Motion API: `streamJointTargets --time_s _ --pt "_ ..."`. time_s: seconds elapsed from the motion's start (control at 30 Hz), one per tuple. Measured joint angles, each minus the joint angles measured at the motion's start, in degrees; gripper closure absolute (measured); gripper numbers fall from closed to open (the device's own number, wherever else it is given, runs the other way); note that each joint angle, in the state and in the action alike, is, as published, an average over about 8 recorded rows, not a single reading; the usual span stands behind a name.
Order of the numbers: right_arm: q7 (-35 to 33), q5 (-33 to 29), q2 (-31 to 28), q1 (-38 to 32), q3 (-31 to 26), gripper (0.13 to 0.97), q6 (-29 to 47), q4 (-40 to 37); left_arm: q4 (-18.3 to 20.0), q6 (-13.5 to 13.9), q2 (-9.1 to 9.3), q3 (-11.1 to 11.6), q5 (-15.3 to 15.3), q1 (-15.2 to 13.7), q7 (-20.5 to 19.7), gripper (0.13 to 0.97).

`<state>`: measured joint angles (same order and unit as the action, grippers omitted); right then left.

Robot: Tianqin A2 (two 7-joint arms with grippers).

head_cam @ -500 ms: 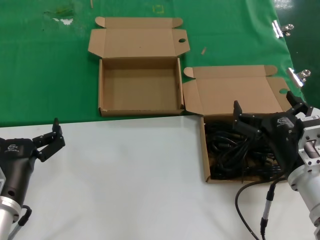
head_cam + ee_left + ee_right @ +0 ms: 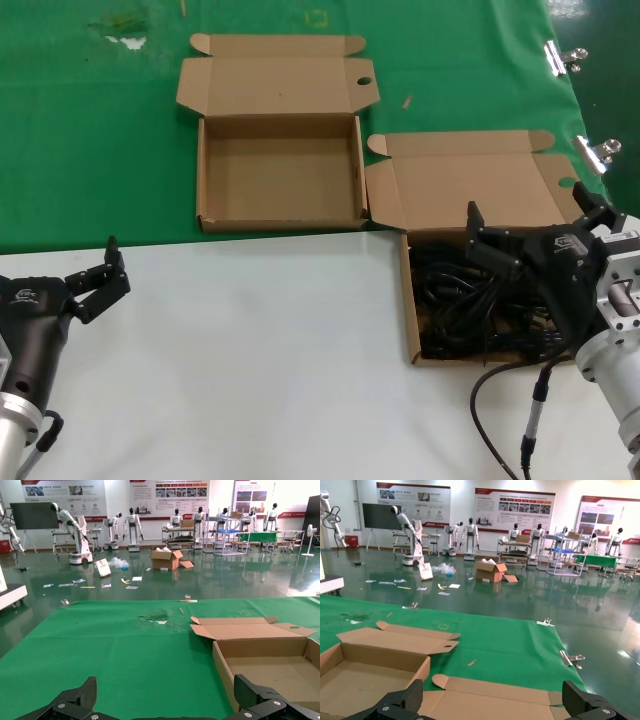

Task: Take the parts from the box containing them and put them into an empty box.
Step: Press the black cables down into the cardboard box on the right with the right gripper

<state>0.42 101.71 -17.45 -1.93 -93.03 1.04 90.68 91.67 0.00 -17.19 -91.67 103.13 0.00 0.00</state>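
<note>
The parts (image 2: 470,305), a tangle of thin black cords, lie heaped in the box containing them (image 2: 409,300), which sits on the white bench (image 2: 250,360) at the robot's right, its flap lid folded back against the green cloth (image 2: 90,130). No single bundle can be picked out of the tangle, but the heap's long axis appears to run across the box from side to side, with loops trailing toward the near wall; which way the plugs point cannot be told. Compared with half a second ago nothing has shifted: cords, boxes and both arms sit exactly as they did, so the task appears to stand at its very start, with no part lifted yet. The right pincer (image 2: 535,230) hangs over the far part of the cord box, its fingers spread wide and grasping nothing, level with the hinge of the lid; it looks poised to come down onto the heap. The empty box (image 2: 280,175) rests on the green cloth just beside the cord box's lid, to the robot's left and farther off, bare inside, lid open. The left pincer (image 2: 103,278) waits over the white bench at the near left, released and well apart from both boxes.
</note>
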Motion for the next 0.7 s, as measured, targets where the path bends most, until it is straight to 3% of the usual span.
streamJointTargets --time_s 0.33,0.7 --pt "0.0 0.0 0.0 0.0 0.0 0.129 0.0 0.0 0.0 0.0 0.0 0.0 0.0 0.0 0.0 0.149" --pt "0.0 0.0 0.0 0.0 0.0 0.129 0.0 0.0 0.0 0.0 0.0 0.0 0.0 0.0 0.0 0.232"
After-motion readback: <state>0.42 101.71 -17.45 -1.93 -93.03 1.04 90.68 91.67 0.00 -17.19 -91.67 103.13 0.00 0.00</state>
